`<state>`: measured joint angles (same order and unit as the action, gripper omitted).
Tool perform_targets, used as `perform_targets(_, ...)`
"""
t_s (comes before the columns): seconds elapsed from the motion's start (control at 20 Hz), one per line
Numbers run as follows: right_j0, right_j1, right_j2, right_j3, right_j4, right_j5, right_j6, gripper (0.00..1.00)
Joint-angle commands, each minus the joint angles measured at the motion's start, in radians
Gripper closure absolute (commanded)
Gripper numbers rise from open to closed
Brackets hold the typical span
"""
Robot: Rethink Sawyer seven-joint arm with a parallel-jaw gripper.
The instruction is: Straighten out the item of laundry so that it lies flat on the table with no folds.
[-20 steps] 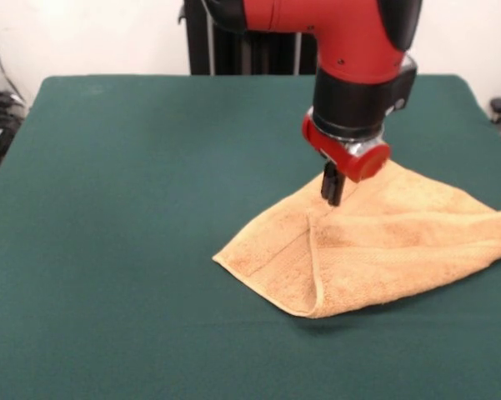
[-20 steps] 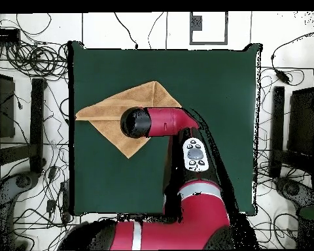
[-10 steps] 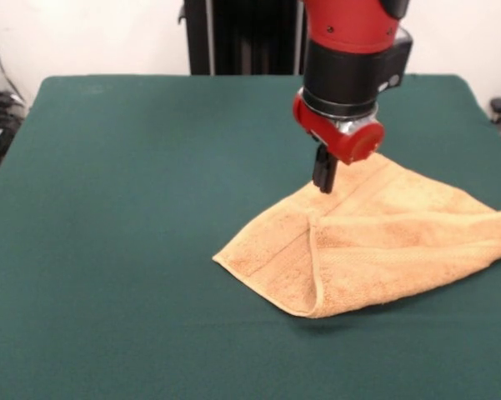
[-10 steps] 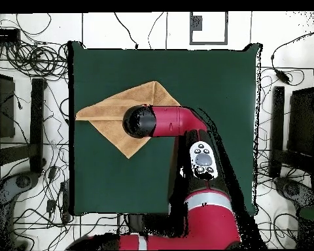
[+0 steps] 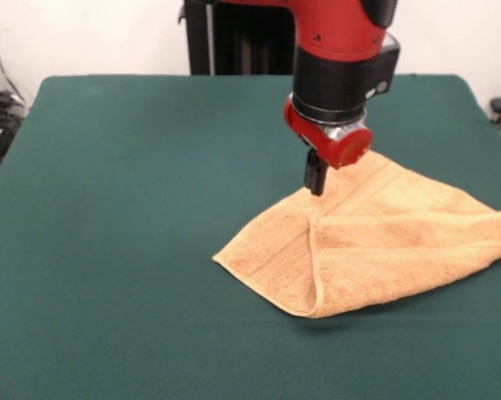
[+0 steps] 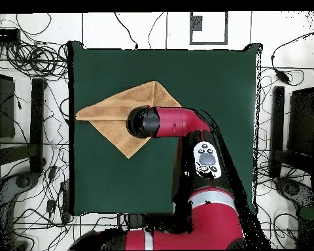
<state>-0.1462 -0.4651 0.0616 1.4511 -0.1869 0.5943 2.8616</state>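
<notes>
An orange-tan towel lies folded over on itself into a rough triangle, on the right half of the green surface as the front camera sees it, its right tip reaching the surface's edge. A raised fold ridge runs from the towel's far edge down to its near corner. The claw of the red and black arm hangs just above the towel's far edge, at the top end of that ridge, holding nothing; its dark tips look pressed together, though this is hard to confirm. The work seems to be at the reaching stage. Next, the claw likely must open, drop onto the top layer, pinch it and draw it outward.
</notes>
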Motion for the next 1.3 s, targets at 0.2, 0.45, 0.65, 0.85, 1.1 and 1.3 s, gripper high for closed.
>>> perform_targets(0.2, 0.046, 0.13, 0.075, 0.033, -0.009, -0.074, -0.006, 1.0)
perform_targets(0.45, 0.064, 0.15, 0.061, 0.012, -0.008, -0.083, 0.009, 1.0)
perform_targets(0.65, 0.077, 0.168, 0.048, -0.006, -0.009, -0.091, 0.02, 1.0)
perform_targets(0.85, 0.084, 0.175, 0.041, -0.013, -0.007, -0.097, 0.023, 1.0)
perform_targets(1.1, 0.09, 0.183, 0.034, -0.014, -0.007, -0.116, 0.033, 1.0)
perform_targets(1.3, 0.093, 0.193, 0.026, -0.018, -0.013, -0.13, 0.038, 1.0)
